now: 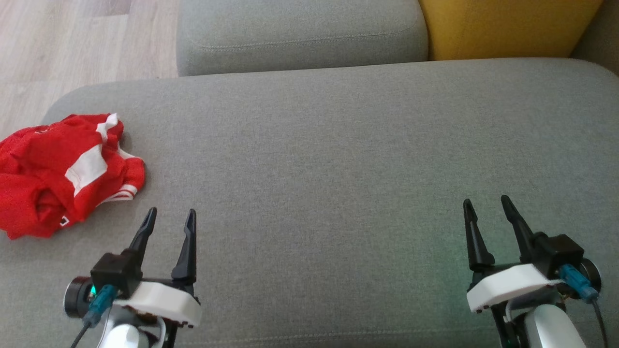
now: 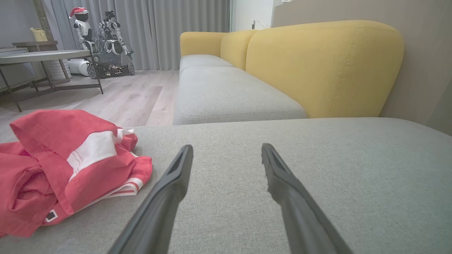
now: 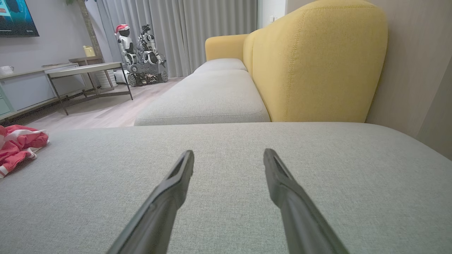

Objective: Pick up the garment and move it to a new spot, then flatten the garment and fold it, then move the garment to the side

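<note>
One garment point(image 1: 58, 169) seen: red knit with white stripes, crumpled in heap at left edge of grey woven sofa cushion point(image 1: 329, 159). Two grippers counted. Left gripper point(image 1: 169, 215) spread wide, nothing held, near garment, no contact. Right gripper point(image 1: 486, 203) likewise spread, empty, well apart from garment.

Left gripper point(image 1: 171, 215) and right gripper point(image 1: 486, 203) both spread wide, holding nothing, fingers pointing forward
</note>
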{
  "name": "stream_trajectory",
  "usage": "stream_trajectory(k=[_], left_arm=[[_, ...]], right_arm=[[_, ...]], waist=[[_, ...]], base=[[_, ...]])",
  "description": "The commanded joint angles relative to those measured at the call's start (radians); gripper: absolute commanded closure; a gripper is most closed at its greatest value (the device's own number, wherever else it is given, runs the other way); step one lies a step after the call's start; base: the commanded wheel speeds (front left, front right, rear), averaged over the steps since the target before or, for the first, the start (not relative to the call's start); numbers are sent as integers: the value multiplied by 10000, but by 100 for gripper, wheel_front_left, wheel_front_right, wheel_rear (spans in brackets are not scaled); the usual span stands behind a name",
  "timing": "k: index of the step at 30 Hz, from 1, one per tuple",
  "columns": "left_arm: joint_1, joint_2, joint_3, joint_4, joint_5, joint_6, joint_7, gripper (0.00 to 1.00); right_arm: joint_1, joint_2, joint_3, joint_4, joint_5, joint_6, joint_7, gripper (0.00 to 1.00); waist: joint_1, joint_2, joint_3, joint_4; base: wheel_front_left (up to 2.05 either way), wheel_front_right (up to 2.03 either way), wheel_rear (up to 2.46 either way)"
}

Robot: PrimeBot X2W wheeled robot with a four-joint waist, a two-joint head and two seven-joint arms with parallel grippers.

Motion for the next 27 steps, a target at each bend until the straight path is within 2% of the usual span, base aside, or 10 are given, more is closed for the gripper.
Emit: stream_trajectory(k=[1,19,27], left_arm=[[-340,22,396,-248,-50,-37,-122,0],[-418,-135,670,-8,64,-199,-122,0],[-569,-155,836,45,157,-178,-122,0]], right_arm=[[-428,-28,195,-276,53,-7,-143,0],[-473,-28,216,-311,20,-7,-308,0],[-398,-28,295,-625,13,-7,-256,0]], waist=[[0,0,14,3],[0,0,91,90],[0,0,125,864]], base=[[0,0,0],[0,0,0],[0,0,0]])
